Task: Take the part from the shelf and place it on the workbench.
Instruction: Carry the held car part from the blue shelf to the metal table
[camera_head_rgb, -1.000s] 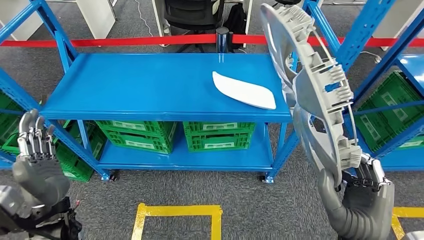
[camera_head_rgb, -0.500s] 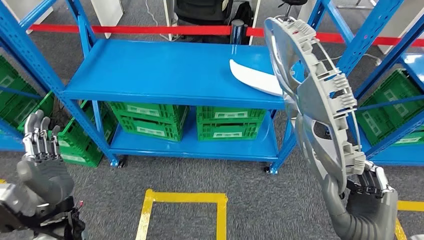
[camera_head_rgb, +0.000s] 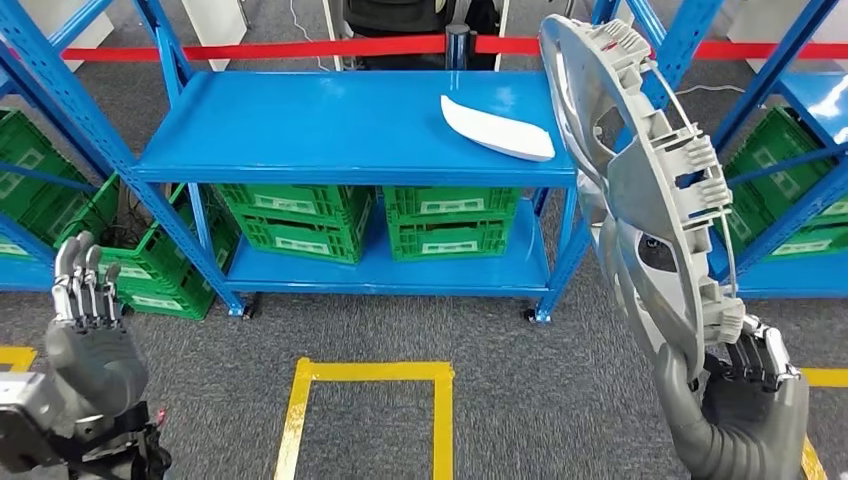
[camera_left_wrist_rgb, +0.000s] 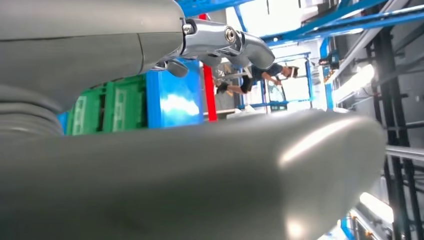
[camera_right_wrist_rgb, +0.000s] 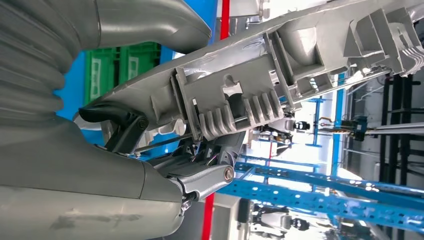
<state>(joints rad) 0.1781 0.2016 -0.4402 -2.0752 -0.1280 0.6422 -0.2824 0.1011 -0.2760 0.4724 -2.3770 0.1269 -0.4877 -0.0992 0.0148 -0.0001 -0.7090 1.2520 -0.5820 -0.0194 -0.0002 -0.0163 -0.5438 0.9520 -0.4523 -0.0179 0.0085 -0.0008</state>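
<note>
- Lower right of the head view: we see the right hand (camera_head_rgb: 745, 395) gripping the bottom rim of the grey wheel cover (camera_head_rgb: 640, 180), which stands nearly upright, ribbed back side to the right, reaching to the top of the frame.
- Lower left: the left hand (camera_head_rgb: 88, 330) is raised, fingers straight and close together, holding nothing.
- Bottom centre: yellow floor tape (camera_head_rgb: 370, 405) outlines a square on grey carpet.
- Middle: the blue shelf (camera_head_rgb: 300, 130) carries a white curved part (camera_head_rgb: 497, 128) at its right end; green crates (camera_head_rgb: 370, 225) sit beneath.
- Top: a red barrier tape (camera_head_rgb: 250, 50) runs behind the shelf.
</note>
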